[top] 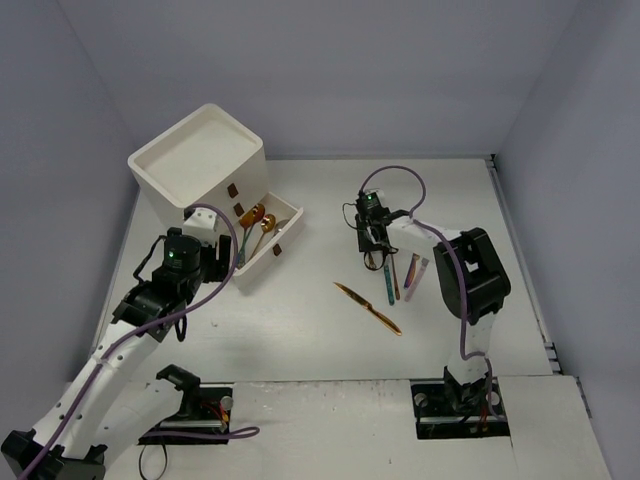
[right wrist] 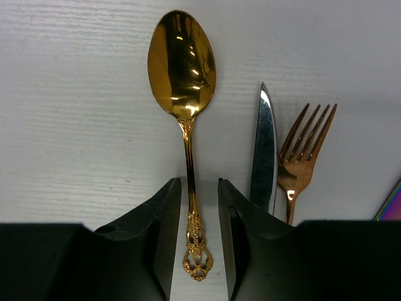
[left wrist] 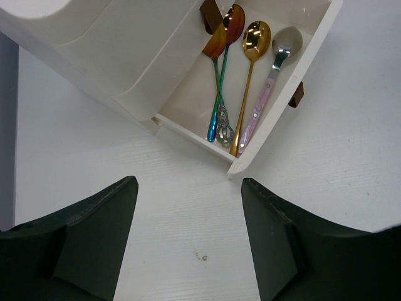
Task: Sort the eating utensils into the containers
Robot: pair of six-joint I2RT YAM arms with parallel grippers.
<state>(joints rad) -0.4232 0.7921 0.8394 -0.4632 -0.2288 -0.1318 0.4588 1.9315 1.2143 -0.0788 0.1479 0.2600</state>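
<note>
A gold spoon lies flat on the table, bowl pointing away. My right gripper straddles its ornate handle, jaws narrow with a small gap on each side, still open. In the top view that gripper is at mid-right. The white cabinet stands at the back left with its lowest drawer pulled out. Inside lie a gold spoon, a pink-handled spoon and teal-handled spoons. My left gripper hangs open over bare table just in front of the drawer, nothing between its fingers.
Right of the gold spoon lie a dark-bladed knife and a copper fork, close to the right finger. A purple utensil shows at the edge. A gold knife lies alone mid-table. Grey walls enclose the table.
</note>
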